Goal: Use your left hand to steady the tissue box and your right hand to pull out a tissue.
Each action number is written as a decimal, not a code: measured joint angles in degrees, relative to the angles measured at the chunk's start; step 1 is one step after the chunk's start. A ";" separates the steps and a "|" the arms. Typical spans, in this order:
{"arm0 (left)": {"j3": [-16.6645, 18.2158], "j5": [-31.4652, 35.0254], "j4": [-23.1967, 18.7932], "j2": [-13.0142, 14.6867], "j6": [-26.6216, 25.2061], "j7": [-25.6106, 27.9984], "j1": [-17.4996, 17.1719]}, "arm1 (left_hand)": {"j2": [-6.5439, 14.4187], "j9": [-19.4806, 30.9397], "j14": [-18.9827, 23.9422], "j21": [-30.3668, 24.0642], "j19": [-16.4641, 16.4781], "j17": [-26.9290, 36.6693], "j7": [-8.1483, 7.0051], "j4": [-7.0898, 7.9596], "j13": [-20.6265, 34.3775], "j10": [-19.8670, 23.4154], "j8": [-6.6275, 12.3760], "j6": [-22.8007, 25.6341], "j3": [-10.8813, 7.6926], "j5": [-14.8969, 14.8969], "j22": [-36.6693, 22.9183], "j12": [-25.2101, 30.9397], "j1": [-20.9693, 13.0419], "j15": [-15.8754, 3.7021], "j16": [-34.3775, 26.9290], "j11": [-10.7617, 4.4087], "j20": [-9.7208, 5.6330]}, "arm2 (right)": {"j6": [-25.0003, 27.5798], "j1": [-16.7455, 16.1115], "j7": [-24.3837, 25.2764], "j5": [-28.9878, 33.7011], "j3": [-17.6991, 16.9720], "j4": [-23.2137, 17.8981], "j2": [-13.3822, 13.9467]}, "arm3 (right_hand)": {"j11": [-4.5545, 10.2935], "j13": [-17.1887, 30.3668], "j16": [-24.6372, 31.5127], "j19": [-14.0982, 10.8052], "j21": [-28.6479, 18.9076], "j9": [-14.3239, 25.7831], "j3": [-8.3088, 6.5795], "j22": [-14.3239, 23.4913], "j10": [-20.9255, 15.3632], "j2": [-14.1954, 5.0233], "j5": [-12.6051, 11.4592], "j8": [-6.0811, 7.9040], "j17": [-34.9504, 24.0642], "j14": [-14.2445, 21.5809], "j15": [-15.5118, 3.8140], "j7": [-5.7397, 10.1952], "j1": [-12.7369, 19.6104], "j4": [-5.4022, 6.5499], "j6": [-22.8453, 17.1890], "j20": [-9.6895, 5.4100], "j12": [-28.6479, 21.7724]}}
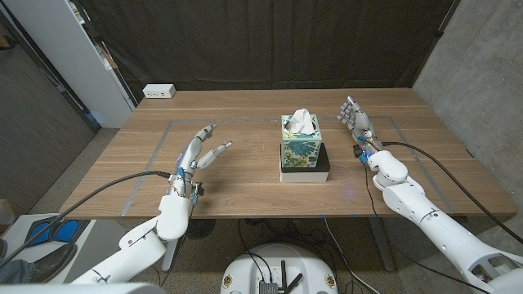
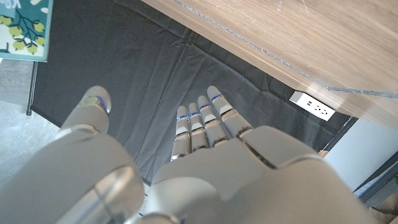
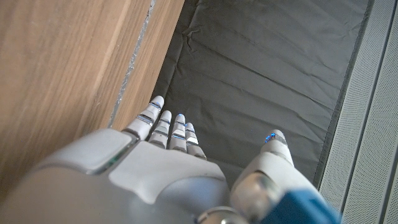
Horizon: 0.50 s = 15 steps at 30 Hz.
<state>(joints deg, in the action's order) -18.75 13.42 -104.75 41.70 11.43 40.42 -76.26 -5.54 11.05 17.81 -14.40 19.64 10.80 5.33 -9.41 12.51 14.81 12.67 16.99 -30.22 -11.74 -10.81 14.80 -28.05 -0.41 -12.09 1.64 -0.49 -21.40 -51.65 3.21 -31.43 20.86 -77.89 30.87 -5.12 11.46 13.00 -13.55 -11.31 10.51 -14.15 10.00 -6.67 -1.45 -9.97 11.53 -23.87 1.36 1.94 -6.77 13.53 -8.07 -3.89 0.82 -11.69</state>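
Left to right across the wooden table (image 1: 245, 184). My left hand (image 1: 198, 152) sits well to the left of the tissue box (image 1: 303, 149), fingers spread apart and holding nothing; from the left wrist camera the same hand (image 2: 205, 162) has its fingers straight out and the thumb off to one side, with a corner of the patterned box (image 2: 23, 28) just catching the frame edge, so nothing is steadied yet. The box itself stands upright near the table's middle, leaf print on its sides, on what looks like a dark base with a white edge, though I can't make out from the head camera whether that is a tray or part of the box. A white tissue (image 1: 300, 122) pokes up out of the top, untouched. Further right, my right hand (image 1: 355, 117) is raised near the box's far right corner but apart from it, fingers extended and empty; the right wrist camera shows that hand (image 3: 168, 162) open too, fingers together and pointing toward the dark curtain. My read: neither step is started. Still to do: left hand onto the box, right hand onto the tissue, then the pull.
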 measured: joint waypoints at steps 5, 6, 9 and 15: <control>0.70 0.42 -0.34 -0.12 0.89 -0.01 -1.16 | 0.23 0.00 0.00 0.00 0.00 0.01 0.00 0.00 0.00 0.00 -0.12 0.00 0.00 0.00 0.00 0.00 -0.23 0.00 0.00 0.00 0.00 | 0.28 -0.02 0.38 0.18 0.02 -0.27 -0.04 | 0.21 0.00 0.00 0.00 0.00 0.00 0.00 0.00 -0.21 0.00 0.00 0.00 0.00 0.00 0.00 0.00 0.00 0.00 0.00 0.00 0.00; 0.87 0.45 -0.36 -0.18 1.10 -0.11 -1.45 | 0.23 0.00 0.00 0.00 0.00 0.01 0.00 0.00 0.00 0.00 -0.40 0.00 0.00 0.00 0.00 0.00 -0.23 0.00 0.00 0.00 0.00 | 0.32 -0.02 0.41 0.20 0.04 -0.30 -0.05 | 0.21 0.00 0.00 0.00 0.00 0.00 0.00 0.00 -0.21 0.00 0.00 0.00 0.00 0.00 0.00 0.00 0.00 0.00 0.00 0.00 0.00; 1.14 0.56 -0.41 -0.35 1.52 -0.43 -1.96 | 0.23 0.00 0.00 0.00 0.00 0.01 0.00 -0.04 0.00 0.13 -0.44 0.00 0.04 0.00 0.00 0.00 -0.23 0.00 0.00 0.13 0.00 | 0.54 -0.02 0.58 0.33 0.13 -0.44 -0.09 | 0.21 0.00 0.00 0.00 0.00 0.00 0.00 0.00 -0.21 -0.01 0.00 0.00 -0.01 0.00 0.00 0.00 0.01 0.00 0.00 0.00 0.00; 1.44 0.67 -0.24 -0.69 3.10 -1.40 -2.36 | 0.23 0.00 0.42 0.00 0.00 0.01 0.00 0.00 0.01 0.53 -0.44 0.00 0.48 0.00 0.01 0.00 -0.22 -0.42 0.00 0.09 0.00 | 1.11 -0.13 1.08 0.73 0.29 -0.88 -0.01 | 0.21 0.00 0.00 0.00 0.00 0.00 0.00 0.00 -0.20 -0.61 0.00 0.00 -0.01 0.00 0.00 0.00 0.61 0.00 0.00 0.00 0.00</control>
<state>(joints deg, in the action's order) -17.31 14.08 -104.98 41.01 14.53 39.03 -78.62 -5.31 11.05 18.23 -14.40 19.64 10.81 5.33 -9.41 12.52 15.34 12.23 17.00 -29.74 -11.74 -10.80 14.80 -28.27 -0.83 -12.09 1.74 -0.49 -20.29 -51.78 4.29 -30.70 21.15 -78.78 30.86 -4.91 11.47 13.00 -13.55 -11.31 10.51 -14.15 10.00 -6.88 -2.06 -9.97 11.53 -23.88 1.36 1.94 -6.77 14.14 -8.07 -3.89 0.82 -11.69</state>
